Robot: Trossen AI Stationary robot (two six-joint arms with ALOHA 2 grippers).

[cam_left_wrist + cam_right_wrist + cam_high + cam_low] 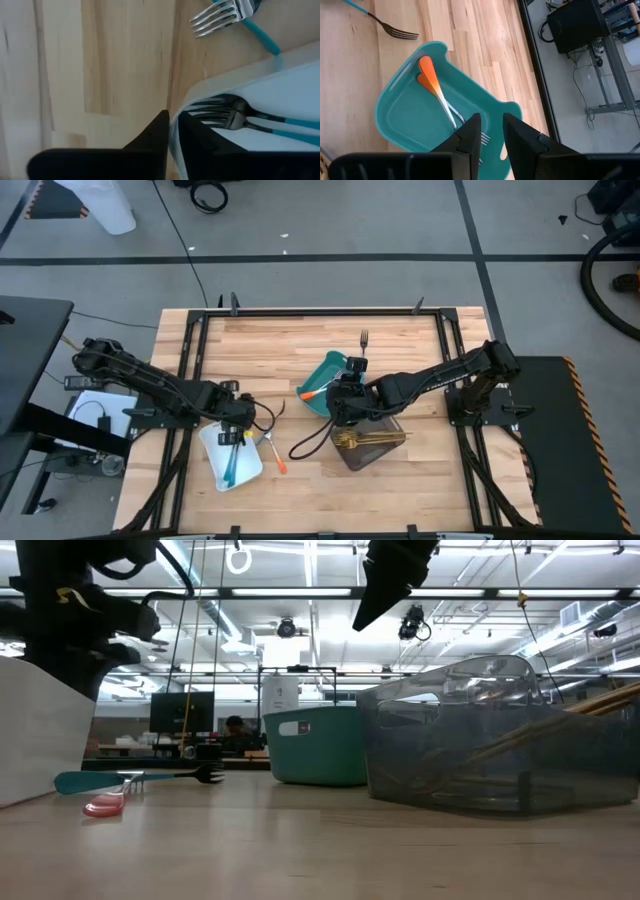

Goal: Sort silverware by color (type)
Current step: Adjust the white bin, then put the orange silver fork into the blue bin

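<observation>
A white tray [232, 463] holds teal-handled forks [260, 122]. My left gripper [237, 430] [173, 131] is at that tray's far rim, shut on it. Beside the tray, another teal-handled fork [227, 15] and an orange-handled utensil [277, 457] lie flat on the table. The teal tray [322, 383] [402, 112] holds orange-handled forks [432, 82]. My right gripper [346, 395] [492, 135] hovers above it, open by a narrow gap and empty. Gold utensils [365, 440] lie in the grey tray [500, 740]. One more fork [364, 340] [395, 31] lies toward the far edge. My left gripper pinches the white tray's rim [186, 106], one finger [200, 142] inside the tray and the other [152, 137] outside on the table side. It comes at the rim from above. The tray's bottom rests on the table.
The three trays sit close together in the middle of the table, the grey one nearest the right arm. Bare wood [420, 360] lies toward the far right, and more bare wood [400, 500] along the near edge. A black frame rail [320, 310] borders the table.
</observation>
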